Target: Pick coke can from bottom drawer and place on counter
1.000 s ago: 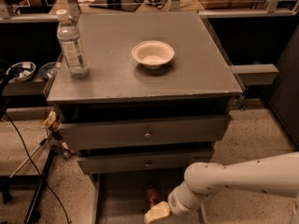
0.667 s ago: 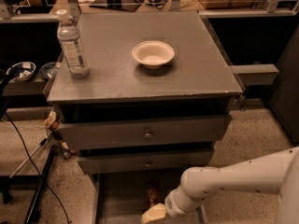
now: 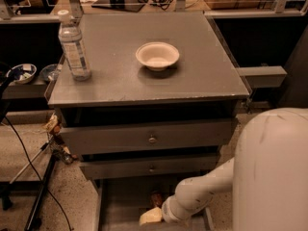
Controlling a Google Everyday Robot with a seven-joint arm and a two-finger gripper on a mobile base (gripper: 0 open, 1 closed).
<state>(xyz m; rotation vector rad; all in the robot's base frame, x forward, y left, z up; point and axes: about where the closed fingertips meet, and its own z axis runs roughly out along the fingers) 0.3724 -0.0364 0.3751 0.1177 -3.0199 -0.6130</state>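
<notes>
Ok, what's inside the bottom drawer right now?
A coke can sits in the bottom drawer, with the tool right beside it, nearer the camera. The arm covers the drawer's right side, so anything there is hidden.

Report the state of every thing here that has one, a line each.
water bottle: upright, capped, on the counter
bowl: upright, empty, on the counter
top drawer: pushed in
middle drawer: pushed in
bottom drawer: pulled out
coke can: inside the bottom drawer, not lifted
gripper: lowered into the bottom drawer beside the coke can
</notes>
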